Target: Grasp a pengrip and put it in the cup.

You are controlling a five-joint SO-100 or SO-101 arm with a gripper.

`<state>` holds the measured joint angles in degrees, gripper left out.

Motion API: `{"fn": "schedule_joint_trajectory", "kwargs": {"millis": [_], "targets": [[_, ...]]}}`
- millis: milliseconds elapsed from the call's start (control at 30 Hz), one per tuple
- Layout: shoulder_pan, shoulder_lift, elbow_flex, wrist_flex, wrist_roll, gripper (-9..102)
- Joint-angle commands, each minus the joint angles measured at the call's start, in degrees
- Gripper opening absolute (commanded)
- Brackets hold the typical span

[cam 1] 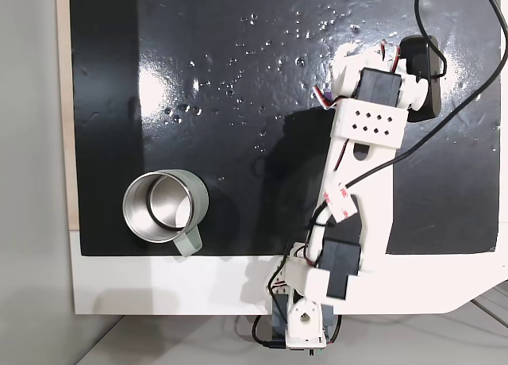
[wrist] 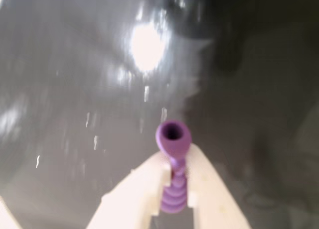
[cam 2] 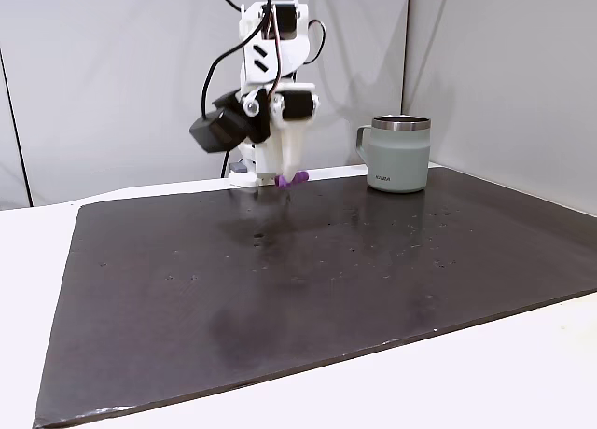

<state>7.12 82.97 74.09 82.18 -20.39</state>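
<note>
Purple rubber sits pinched between the two white fingers [wrist: 214,189] in the wrist view: the pengrip [wrist: 173,164] is clamped along its ribbed length, its open flared end poking out past the fingertips. The gripper [wrist: 175,162] is closed on it, and gripping the ribs rather than the smooth mouth looks like the safer hold (less chance of it squirting out). That picture is blurred, so how squarely the fingers bear on the tube is hard to judge, and the lower end of the tube runs into shadow between them.

From the side, the gripper [cam 2: 291,177] hangs low over the black mat [cam 2: 280,289] with the pengrip [cam 2: 292,179] just a small purple nub at its tip; it clears the mat. The mat is glossy and dotted with pale specks.

Farther off stands the cup [cam 2: 398,155], upright, mouth open, well apart from the gripper. From above, the cup [cam 1: 165,209] sits near the mat's edge, its steel inside bare, while the arm [cam 1: 357,182] covers the fingers. My reading: the grasp is made, and the carry to the cup is not yet done.
</note>
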Motion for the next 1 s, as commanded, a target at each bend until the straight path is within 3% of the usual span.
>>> {"fn": "schedule_joint_trajectory", "kwargs": {"millis": [0,167,567,967], "targets": [[-4.7,14.2,0.9,4.9,0.5,0],[-16.9,26.9,3.5,11.8,1.9,0],[-51.9,34.6,9.8,12.7,14.2,0],[-59.7,29.7,9.2,9.8,17.1,0]]}}
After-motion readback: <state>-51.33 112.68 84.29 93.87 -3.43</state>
